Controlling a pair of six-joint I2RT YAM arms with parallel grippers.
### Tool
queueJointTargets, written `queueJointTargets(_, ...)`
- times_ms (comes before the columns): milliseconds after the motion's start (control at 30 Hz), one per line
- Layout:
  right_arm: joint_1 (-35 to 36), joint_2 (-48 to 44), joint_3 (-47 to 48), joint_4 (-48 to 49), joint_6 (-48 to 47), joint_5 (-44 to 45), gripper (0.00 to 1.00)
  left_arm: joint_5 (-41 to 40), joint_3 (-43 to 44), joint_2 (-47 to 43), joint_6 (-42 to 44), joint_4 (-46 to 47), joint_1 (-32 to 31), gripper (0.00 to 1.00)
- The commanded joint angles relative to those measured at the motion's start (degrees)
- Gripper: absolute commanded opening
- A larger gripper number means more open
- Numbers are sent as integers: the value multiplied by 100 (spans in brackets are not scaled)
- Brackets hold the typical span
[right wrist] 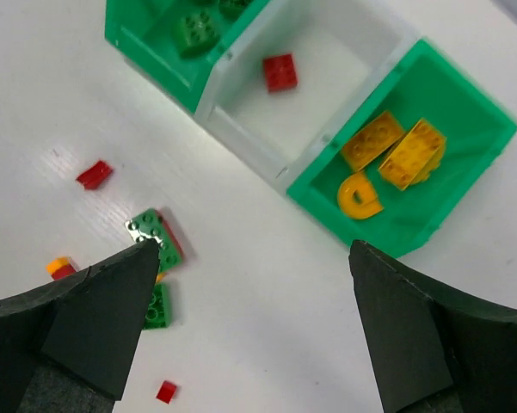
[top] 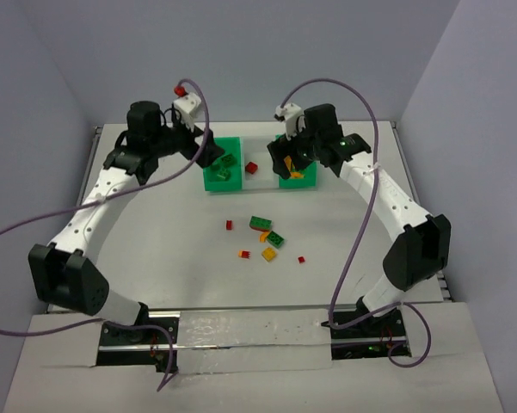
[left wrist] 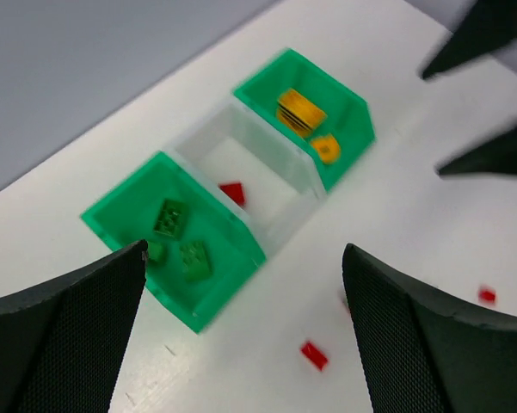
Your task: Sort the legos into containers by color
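Observation:
Three joined bins stand at the back: a left green bin point(top: 215, 182) with green bricks point(left wrist: 179, 234), a white middle bin point(top: 251, 179) with one red brick point(right wrist: 280, 72), and a right green bin point(top: 292, 183) with orange bricks point(right wrist: 396, 151) and a half-disc point(right wrist: 360, 195). Loose legos lie in front: two green bricks point(top: 260, 224) point(top: 275, 239), an orange piece point(top: 268, 254) and red bits point(top: 229, 224). My left gripper point(top: 208, 155) point(left wrist: 245, 258) is open and empty over the left bin's far left corner. My right gripper point(top: 286, 163) point(right wrist: 254, 249) is open and empty over the right bin.
More small pieces lie loose: an orange-and-red bit point(top: 243, 254) and a red bit point(top: 301, 259). A red bit point(left wrist: 314, 354) lies on the table between the left fingers. The right arm's dark fingers point(left wrist: 490, 52) show in the left wrist view. Walls enclose the table on three sides.

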Motion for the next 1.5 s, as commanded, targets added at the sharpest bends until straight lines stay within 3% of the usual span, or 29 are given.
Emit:
queueJointTargets(0,-215,-322,-1040,-201,161,-170,98,1284,-872,-321,1472,-780,-352,97)
queueJointTargets(100,-397,-677,-1604,-156,295,-225,98,1021,-973,-266,2556,-1363,-854,92)
queueJointTargets(267,-1035,-1365,-2486,-351,193,-99,99,-216,-371,637,3848,-2440,-2014,90)
queueJointTargets(433,-1905,-1841,-2814,-661,-19,-324,100,-551,503,1712,4541,-3166,-2385,89)
queueJointTargets(767,-2603,-2013,-3201,-753,-241,-699,100,-1367,1100,2888,4977,-3323,-2710,83)
queueJointTargets(1467,-2841,-1808,-3390,-648,-374,-997,100,-1443,1511,3392,5277,-3468,-2953,71)
